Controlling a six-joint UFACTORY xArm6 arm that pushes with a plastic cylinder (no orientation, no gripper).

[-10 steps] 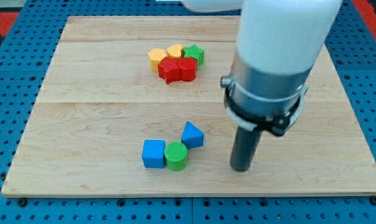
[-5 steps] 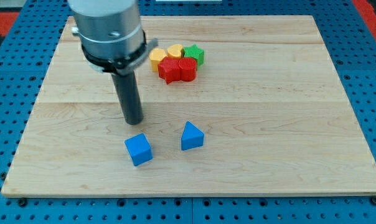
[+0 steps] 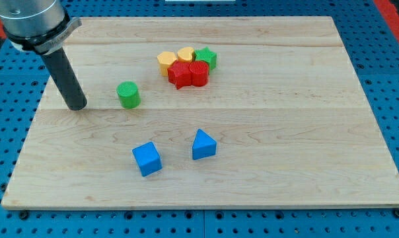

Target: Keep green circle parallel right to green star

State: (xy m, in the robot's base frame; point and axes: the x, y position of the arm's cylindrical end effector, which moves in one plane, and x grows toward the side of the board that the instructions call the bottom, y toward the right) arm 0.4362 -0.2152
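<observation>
There are no fingers here, only my tip (image 3: 76, 106), which stands just left of the green circle (image 3: 128, 94), well placed to push it rightward. The green star (image 3: 206, 57) sits in the cluster near the view's top, so the circle is left of it and lower on the surface (image 3: 285, 132).

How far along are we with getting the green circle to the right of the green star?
Not done. The green circle sits on the view's left, well left of and lower than the green star, which is in the cluster at the top. My tip rests just left of the circle, apart from it. Left: push it rightward past the cluster, level with the star.
</observation>
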